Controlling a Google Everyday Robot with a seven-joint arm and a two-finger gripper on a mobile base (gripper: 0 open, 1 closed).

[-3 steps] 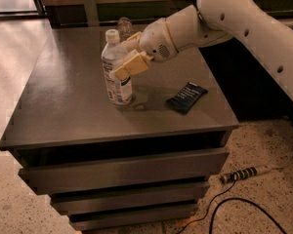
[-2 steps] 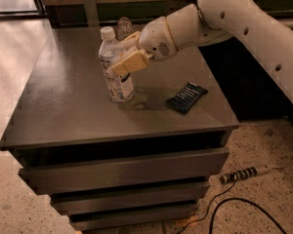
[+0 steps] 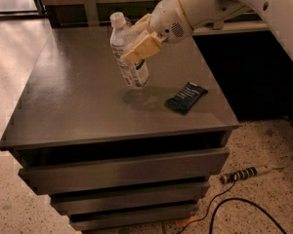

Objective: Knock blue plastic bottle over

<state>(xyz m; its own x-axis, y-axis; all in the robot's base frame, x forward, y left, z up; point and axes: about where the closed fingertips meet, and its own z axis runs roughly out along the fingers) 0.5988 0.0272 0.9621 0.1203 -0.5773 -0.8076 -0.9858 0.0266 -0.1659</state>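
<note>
We see a dark grey cabinet [image 3: 73, 106] with stacked drawers [image 3: 122, 172] on a speckled floor [image 3: 263, 140]. A dark packet [image 3: 186, 97] lies flat near its front right corner. A power strip [image 3: 241, 173] and a black cable [image 3: 244, 206] lie on the floor beside it. The gripper [image 3: 136, 40] hangs over the top's rear middle.

Nothing here can be read as a word, brand or number. The tall clear plastic bottle with a white screw cap [image 3: 133, 73] wears a white label with dark print just below the claw [image 3: 136, 37], which sits against the bottle's upper half. The print is too blurred to read. The dark blue flat packet [image 3: 186, 97] lies on the grey worktop [image 3: 73, 91], below and right of the claw, and its pale marks are illegible.
</note>
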